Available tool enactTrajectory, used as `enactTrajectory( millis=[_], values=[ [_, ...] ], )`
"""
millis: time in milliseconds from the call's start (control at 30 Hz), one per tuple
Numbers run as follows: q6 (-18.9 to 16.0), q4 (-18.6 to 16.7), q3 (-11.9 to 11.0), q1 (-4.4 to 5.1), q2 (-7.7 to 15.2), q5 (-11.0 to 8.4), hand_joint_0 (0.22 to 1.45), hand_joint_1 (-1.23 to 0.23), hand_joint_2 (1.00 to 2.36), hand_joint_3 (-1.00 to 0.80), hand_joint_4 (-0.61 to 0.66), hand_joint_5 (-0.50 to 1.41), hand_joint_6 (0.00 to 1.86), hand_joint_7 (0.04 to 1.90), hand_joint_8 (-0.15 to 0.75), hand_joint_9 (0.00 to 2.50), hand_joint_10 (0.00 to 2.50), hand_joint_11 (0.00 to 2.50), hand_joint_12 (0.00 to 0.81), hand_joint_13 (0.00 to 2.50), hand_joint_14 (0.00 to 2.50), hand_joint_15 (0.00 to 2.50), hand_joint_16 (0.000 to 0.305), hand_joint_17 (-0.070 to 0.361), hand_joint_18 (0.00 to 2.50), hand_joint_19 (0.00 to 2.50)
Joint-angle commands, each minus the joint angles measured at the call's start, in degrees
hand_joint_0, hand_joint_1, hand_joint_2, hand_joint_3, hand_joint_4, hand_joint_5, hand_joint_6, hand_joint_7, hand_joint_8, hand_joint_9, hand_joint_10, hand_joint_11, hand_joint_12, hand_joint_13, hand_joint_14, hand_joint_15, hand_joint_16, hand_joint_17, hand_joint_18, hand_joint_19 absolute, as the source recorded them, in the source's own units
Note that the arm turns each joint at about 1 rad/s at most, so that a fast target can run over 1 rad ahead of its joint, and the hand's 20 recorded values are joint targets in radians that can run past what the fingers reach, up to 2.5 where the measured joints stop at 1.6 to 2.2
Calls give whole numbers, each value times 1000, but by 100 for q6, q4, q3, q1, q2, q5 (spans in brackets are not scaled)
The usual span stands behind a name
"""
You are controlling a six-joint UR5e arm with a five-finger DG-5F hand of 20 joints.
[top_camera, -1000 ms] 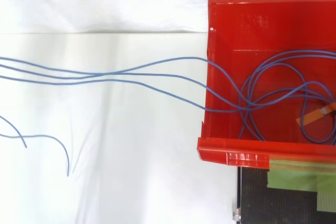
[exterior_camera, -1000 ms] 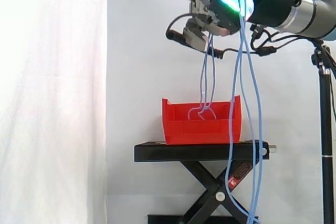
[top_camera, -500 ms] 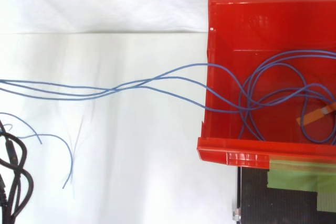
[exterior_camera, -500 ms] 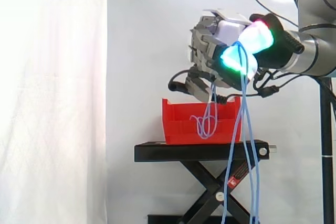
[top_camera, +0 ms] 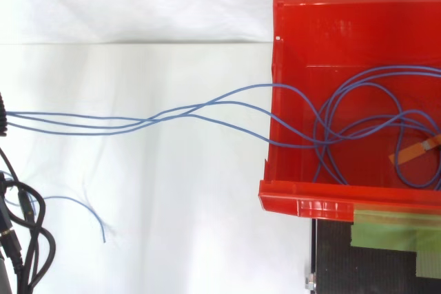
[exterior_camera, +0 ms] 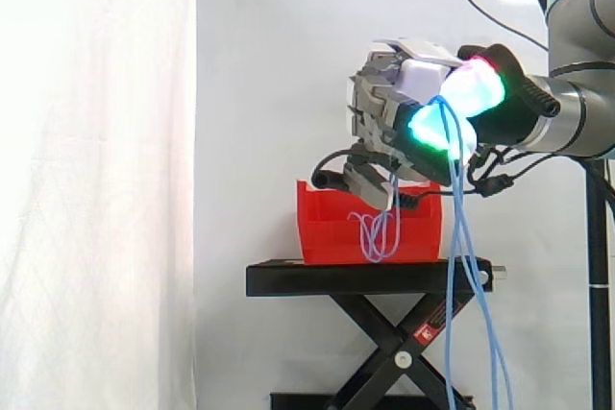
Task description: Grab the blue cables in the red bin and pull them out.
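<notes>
Lowered since a second ago: my hand (exterior_camera: 392, 93) has come down from the upper edge of the side view and now hangs just above and in front of the red bin (exterior_camera: 327, 234). My fingers are curled closed round the blue cables (top_camera: 318, 137), whose strands pass over my glowing green wrist light (exterior_camera: 432, 130).

Side view: from my grip, several strands fall at the right, past the edge of the black stand (exterior_camera: 365, 278), toward the floor. Short slack loops (exterior_camera: 378, 234) hang below my palm across the bin's front wall; earlier they ran taut up out of the bin. The bin rests on the stand, before the pale wall (exterior_camera: 96, 189).

Top view: most of the cable length lies coiled inside the bin. An orange tag (top_camera: 413, 151) sits among the coils. A bundle of strands leaves over the bin's left wall and runs left across the white surface to the edge of the view, lying closer together than before. One loose cable end (top_camera: 93, 210) lies apart, lower left, and has shifted. Green tape (top_camera: 386, 235) covers part of the stand below the bin's rim.
</notes>
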State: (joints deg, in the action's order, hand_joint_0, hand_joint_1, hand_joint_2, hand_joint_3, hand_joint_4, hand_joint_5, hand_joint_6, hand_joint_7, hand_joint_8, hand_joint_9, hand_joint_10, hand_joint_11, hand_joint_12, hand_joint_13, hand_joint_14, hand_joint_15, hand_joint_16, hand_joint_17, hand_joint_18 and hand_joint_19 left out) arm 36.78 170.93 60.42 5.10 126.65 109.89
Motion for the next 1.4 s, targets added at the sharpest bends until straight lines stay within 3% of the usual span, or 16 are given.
enactTrajectory(
  millis=[0,133,300,700,1033,1367],
  values=[
    [-61,-16,5,0,0,-12,732,-881,1000,-1000,48,711,820,564,247,1291,15,1510,327,1362,529,1584,56,125,955,880],
    [-123,20,5,0,0,-12,734,-877,1000,-1000,47,712,814,568,245,1292,15,1510,325,1361,521,1586,55,125,955,881],
    [-492,178,5,0,0,-56,736,-869,1000,-1000,47,713,809,573,245,1294,16,1487,330,1363,512,1586,55,125,956,880],
    [-298,125,5,9,0,-56,699,-775,1000,-1000,62,726,789,551,254,1304,14,1500,344,1365,565,1543,58,130,976,879],
    [-325,143,5,0,0,-56,648,-691,1000,-1000,73,780,499,646,272,1305,15,1474,361,1356,656,1475,62,139,1000,870],
    [-325,151,5,0,0,-56,621,-622,1000,-1000,88,821,345,693,282,1308,13,1465,379,1352,690,1441,65,145,1010,859]
  ],
)
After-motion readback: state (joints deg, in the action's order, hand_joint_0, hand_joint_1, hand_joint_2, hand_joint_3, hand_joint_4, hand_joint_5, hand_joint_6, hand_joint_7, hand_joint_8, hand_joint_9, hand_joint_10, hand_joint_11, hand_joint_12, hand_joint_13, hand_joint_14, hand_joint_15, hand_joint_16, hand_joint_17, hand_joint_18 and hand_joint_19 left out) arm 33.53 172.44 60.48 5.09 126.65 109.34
